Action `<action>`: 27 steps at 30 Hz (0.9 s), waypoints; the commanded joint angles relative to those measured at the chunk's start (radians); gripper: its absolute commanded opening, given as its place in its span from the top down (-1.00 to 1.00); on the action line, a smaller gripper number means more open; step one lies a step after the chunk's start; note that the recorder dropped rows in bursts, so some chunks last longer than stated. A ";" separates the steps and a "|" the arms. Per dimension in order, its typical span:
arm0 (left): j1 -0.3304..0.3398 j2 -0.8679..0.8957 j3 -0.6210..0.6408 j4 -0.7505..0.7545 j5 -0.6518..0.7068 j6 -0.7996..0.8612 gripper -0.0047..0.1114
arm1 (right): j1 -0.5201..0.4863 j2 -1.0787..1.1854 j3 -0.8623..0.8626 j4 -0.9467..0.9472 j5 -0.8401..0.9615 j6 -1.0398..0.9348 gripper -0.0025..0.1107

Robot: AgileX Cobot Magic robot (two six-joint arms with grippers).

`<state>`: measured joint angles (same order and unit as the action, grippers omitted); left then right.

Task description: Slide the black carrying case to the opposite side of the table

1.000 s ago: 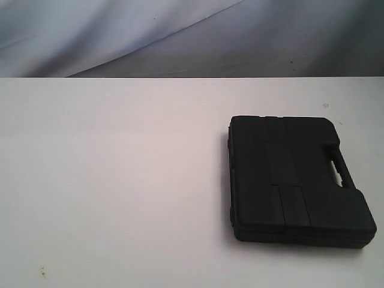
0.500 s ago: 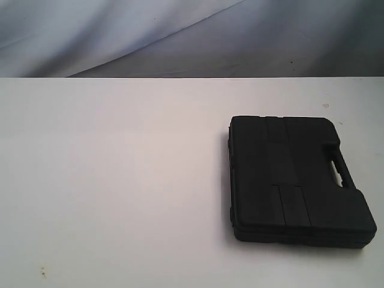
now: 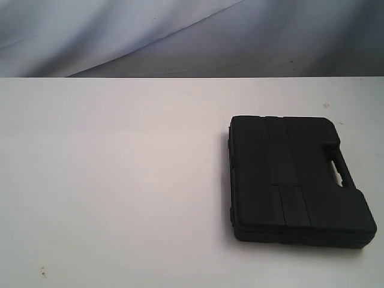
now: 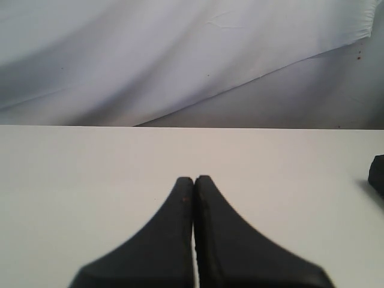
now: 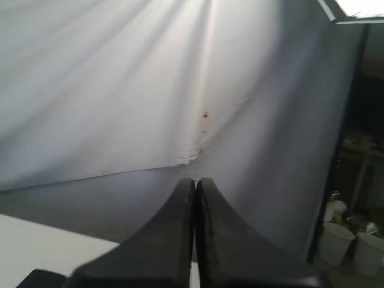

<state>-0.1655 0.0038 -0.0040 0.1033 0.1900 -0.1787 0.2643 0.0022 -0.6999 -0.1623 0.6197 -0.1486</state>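
The black carrying case (image 3: 297, 180) lies flat on the right part of the white table (image 3: 120, 180), its handle toward the right edge. Neither arm shows in the exterior view. My left gripper (image 4: 194, 179) is shut with nothing between its fingers, held over bare tabletop; a corner of the case (image 4: 378, 174) shows at the side of that view. My right gripper (image 5: 195, 180) is shut and empty too, pointing at the backdrop, with a dark corner of the case (image 5: 39, 279) low in its view.
A white cloth backdrop (image 3: 180, 36) hangs behind the table's far edge. White buckets (image 5: 351, 240) and clutter stand off the table beyond the cloth in the right wrist view. Small specks (image 3: 42, 273) mark the tabletop near the front left.
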 commanded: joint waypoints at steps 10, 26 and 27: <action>-0.007 -0.004 0.004 -0.004 -0.001 0.001 0.92 | -0.004 -0.002 0.448 0.265 -0.401 -0.138 0.96; -0.007 -0.004 0.004 -0.004 -0.001 0.001 0.92 | -0.004 -0.002 0.690 0.452 -0.639 -0.136 0.96; -0.007 -0.004 0.004 -0.004 -0.001 0.001 0.92 | -0.004 -0.002 0.696 0.452 -0.653 -0.136 0.96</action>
<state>-0.1655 0.0038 -0.0040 0.1033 0.1900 -0.1787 0.2643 0.0041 -0.0234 0.2815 0.0149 -0.2797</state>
